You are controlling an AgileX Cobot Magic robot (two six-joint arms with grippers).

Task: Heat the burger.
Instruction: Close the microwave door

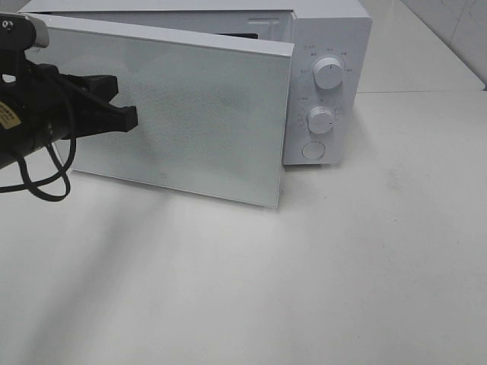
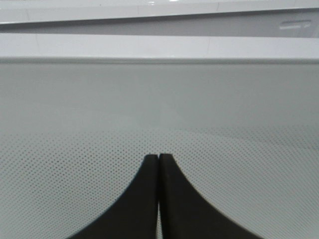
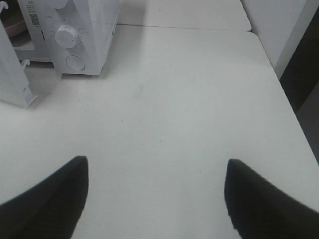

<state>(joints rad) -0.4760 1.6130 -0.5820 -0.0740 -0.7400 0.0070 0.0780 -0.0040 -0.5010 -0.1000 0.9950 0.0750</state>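
The burger is hidden in every view. The white microwave (image 1: 335,38) stands at the back of the table with its door (image 1: 190,122) swung partly open toward the front. My left gripper (image 1: 129,118) is shut and empty, its tips at the door's outer face. In the left wrist view the closed fingertips (image 2: 158,158) sit right against the dotted door panel (image 2: 159,99). My right gripper (image 3: 155,162) is open and empty above the bare table, away from the microwave (image 3: 84,30); it is out of the exterior view.
The microwave's panel has two knobs (image 1: 328,73) (image 1: 320,119) and a round button (image 1: 313,150). A sliver of a pink plate (image 3: 9,26) shows inside the cavity behind the door's edge (image 3: 12,79). The white table (image 1: 342,266) ends at the right (image 3: 271,69).
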